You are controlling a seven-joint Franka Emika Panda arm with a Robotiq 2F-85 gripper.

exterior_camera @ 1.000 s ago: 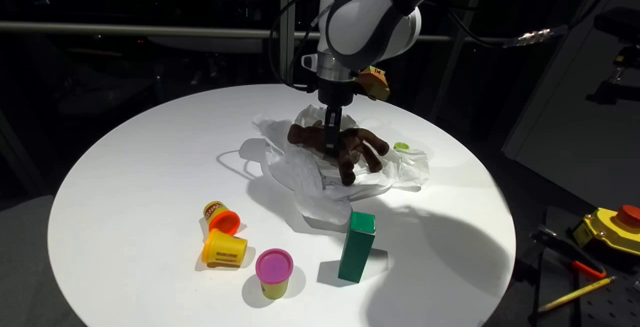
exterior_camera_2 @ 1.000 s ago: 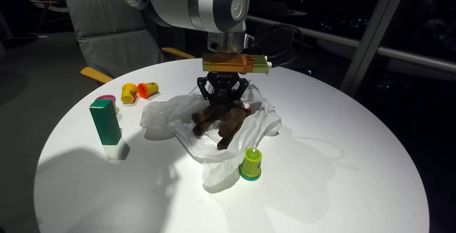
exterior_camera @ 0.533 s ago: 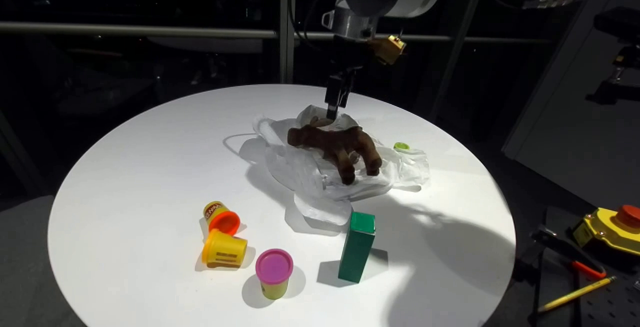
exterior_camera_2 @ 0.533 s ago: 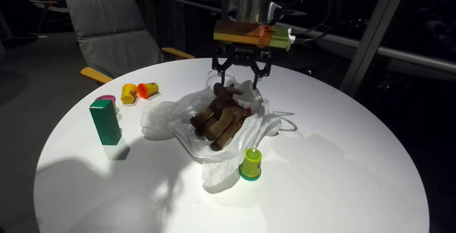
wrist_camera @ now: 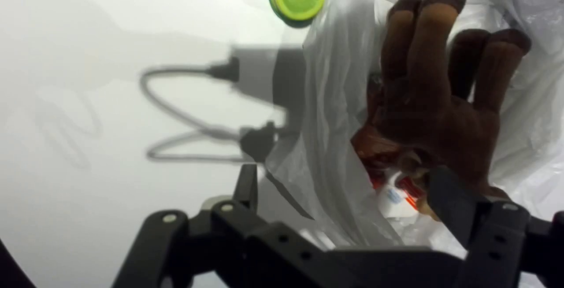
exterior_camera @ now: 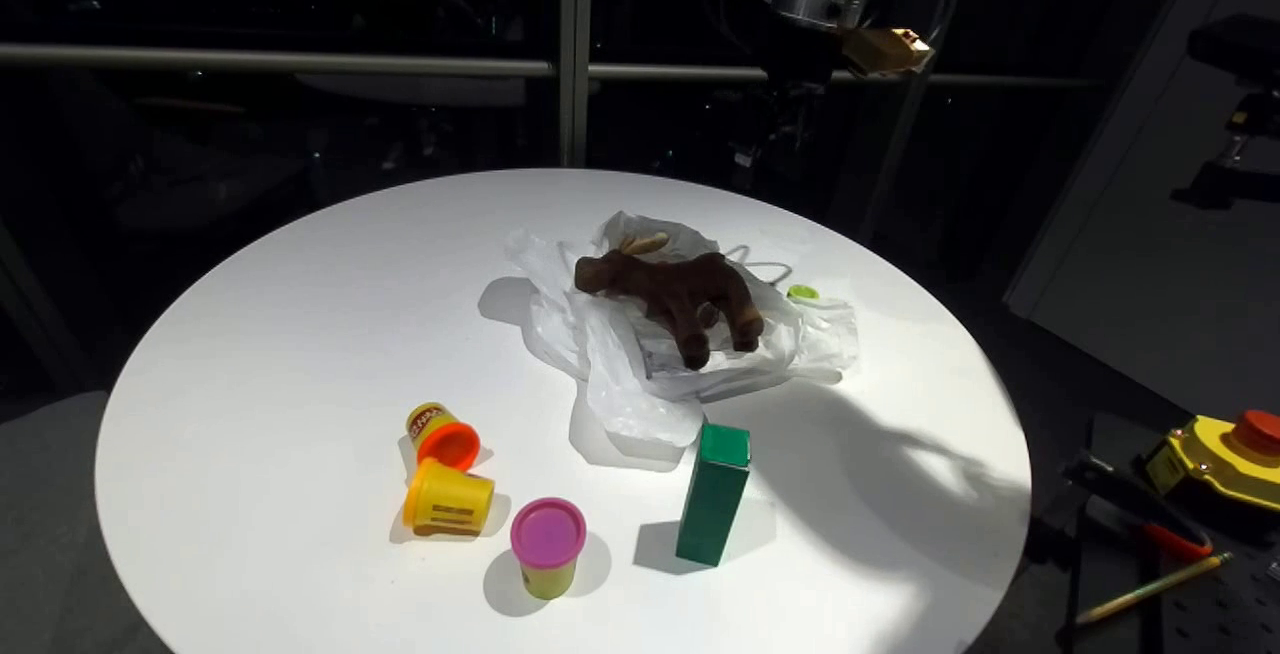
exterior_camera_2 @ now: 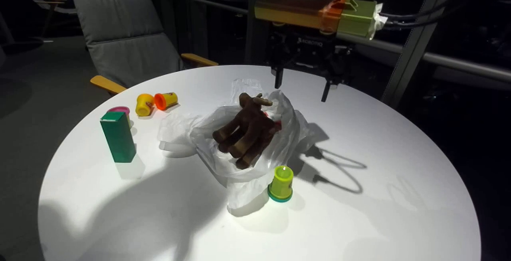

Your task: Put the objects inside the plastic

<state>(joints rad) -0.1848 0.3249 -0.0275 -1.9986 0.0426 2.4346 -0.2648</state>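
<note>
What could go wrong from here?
The brown plush toy fills much of the opening of the translucent white plastic bag; later items may land on it and roll off.
The lime-green plastic tub stands close beside the bag; the open claw might snag film when grasping it.
The green rectangular box stands on its narrow end; a nudge could topple it.

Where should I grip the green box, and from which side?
I'd come from straight above and take the green box by its upper part, with the open gripper straddling two opposite flat faces: it stands upright on the table, tall and slim, top uncovered.
</note>
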